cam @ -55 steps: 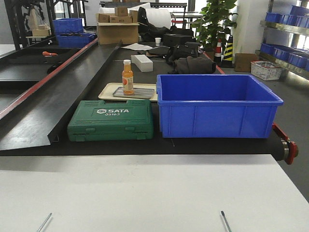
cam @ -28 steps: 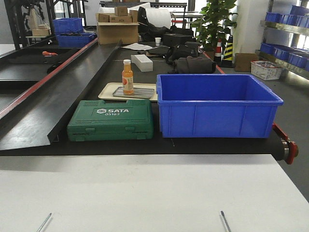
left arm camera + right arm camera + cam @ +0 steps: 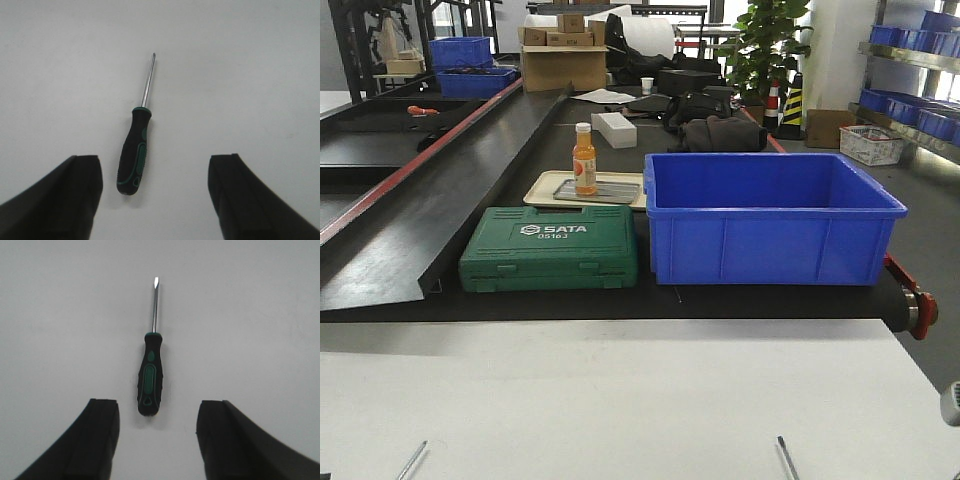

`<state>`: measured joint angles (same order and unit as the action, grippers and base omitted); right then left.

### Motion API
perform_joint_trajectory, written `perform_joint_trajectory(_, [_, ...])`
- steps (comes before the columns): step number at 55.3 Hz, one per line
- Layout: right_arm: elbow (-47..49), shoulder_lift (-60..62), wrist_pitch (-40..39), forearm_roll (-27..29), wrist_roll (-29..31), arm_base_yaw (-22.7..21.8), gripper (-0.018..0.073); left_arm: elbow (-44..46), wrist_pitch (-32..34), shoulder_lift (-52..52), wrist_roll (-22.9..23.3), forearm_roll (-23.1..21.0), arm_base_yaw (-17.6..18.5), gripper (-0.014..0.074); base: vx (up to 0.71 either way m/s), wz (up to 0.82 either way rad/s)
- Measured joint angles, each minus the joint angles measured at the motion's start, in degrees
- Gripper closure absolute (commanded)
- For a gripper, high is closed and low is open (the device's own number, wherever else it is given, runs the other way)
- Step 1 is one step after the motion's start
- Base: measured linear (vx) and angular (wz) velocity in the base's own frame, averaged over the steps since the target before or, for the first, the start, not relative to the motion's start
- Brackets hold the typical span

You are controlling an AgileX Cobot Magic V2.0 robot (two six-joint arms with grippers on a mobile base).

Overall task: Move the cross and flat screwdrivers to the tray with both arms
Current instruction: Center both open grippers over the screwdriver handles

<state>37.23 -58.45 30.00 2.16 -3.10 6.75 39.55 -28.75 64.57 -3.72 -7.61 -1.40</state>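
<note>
Plain white table (image 3: 640, 400) with two black-and-green screwdrivers lying flat on it, well apart: the left screwdriver (image 3: 134, 160) and the flat-tipped right screwdriver (image 3: 150, 385). Behind it, a black bench (image 3: 570, 302) carries a green SATA case (image 3: 550, 247), a blue bin (image 3: 770, 215) right beside that, and a beige tray (image 3: 542, 186).

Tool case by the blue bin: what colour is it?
The tool case is green, clearest in the front-facing view.

Black-green screwdrivers (image 3: 138, 127), blue bin (image 3: 770, 250)

Wide apart and gripping nothing: the left pincer (image 3: 155, 160) and the right pincer (image 3: 157, 403), black fingers (image 3: 75, 200) splayed.
</note>
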Motion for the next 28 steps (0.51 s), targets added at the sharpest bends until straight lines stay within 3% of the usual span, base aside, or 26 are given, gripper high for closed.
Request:
perform_joint_trajectory(6, [1.3,-2.0,-1.6,0.0,0.1,0.0,0.0118,7.7,-4.3,9.6,-1.1,0.2,-1.4,0.0020,0.00,0.00])
perform_joint_trajectory(20, [1.4,-3.5,-2.9,-0.4,0.1,0.0,0.0118,21.8,-13.0,30.8,-13.9,0.4,-1.8,0.0020,0.00,0.00])
perform_joint_trajectory(28, [1.4,-3.6,-3.1,-1.5,0.1,0.0,0.0118,27.4,-16.8,39.5,-15.3,0.4,-1.8,0.0020,0.00,0.00])
